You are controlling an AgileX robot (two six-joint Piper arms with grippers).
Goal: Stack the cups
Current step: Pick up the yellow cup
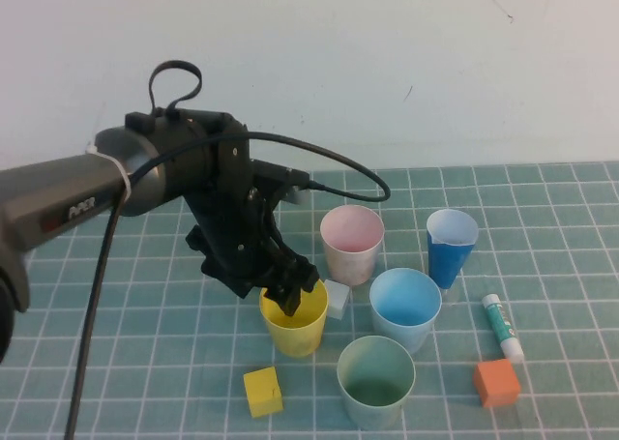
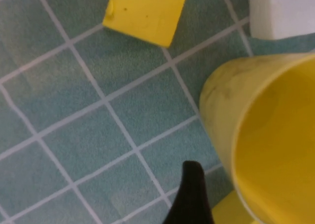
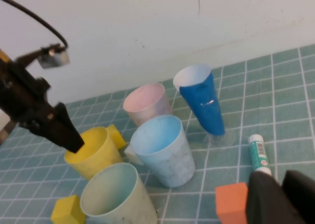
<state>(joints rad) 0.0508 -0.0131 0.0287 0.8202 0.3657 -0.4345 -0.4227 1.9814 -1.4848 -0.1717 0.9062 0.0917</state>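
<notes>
Five cups stand upright and apart on the green mat: yellow, pink, light blue, pale green and dark blue. My left gripper hangs over the yellow cup's rim, open. In the left wrist view one finger stands outside the yellow cup's wall with mat showing between them; the other finger is hidden. My right gripper is out of the high view. It is well above the table, shut, nothing in it.
The dark blue cone cup stands right of the pink one. A glue stick and the orange cube lie at the right. A white cube touches the yellow cup; a yellow cube lies in front.
</notes>
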